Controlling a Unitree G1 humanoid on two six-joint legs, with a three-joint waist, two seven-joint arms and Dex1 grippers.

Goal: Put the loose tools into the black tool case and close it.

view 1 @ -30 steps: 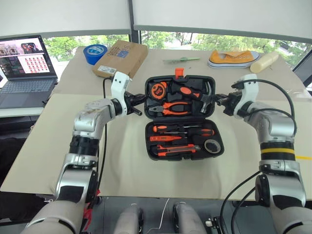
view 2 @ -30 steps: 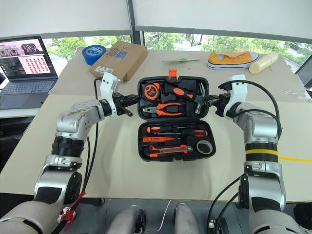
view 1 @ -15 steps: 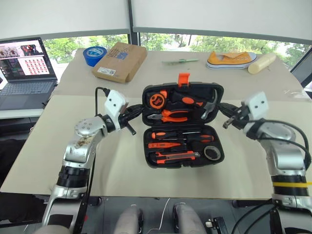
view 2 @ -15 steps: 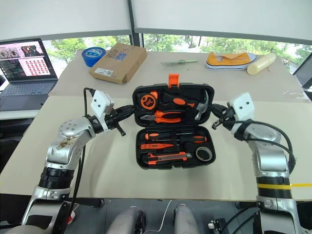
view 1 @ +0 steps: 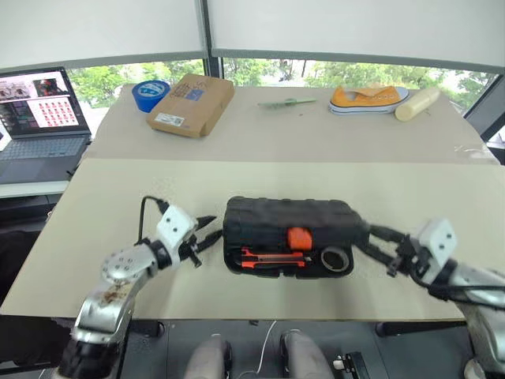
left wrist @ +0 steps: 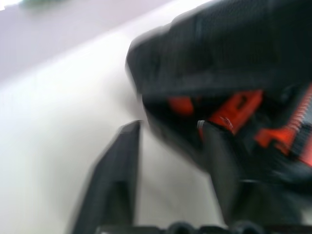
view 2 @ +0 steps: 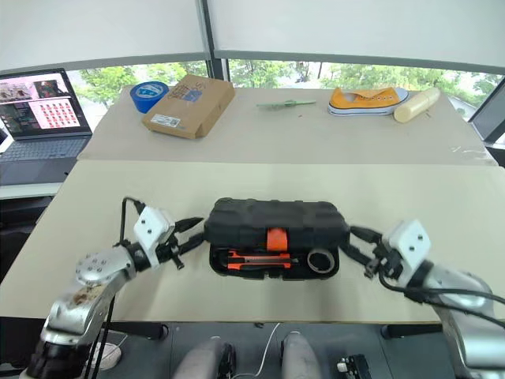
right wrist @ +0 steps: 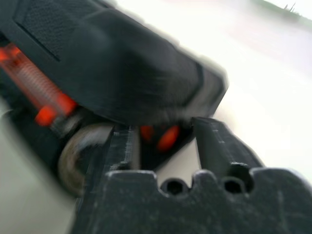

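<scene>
Black tool case (view 1: pixel 288 235) lay at lower centre of the surface (view 1: pixel 260 178), long axis left-right, lid nearly down, gap facing the bottom edge. Left hand (view 1: pixel 207 236) and right hand (view 1: pixel 377 245) flanked its ends, fingers apart, gripping nothing.

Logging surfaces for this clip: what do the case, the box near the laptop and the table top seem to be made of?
Case: looks like moulded black plastic, matt, with a pebbled texture on the lid; its latch is smooth orange, probably plastic too.
Box: plain brown cardboard, matt, with printed labels stuck on.
Table: a pale beige, dull sheet; whether laminate or a covering is unclear.
</scene>
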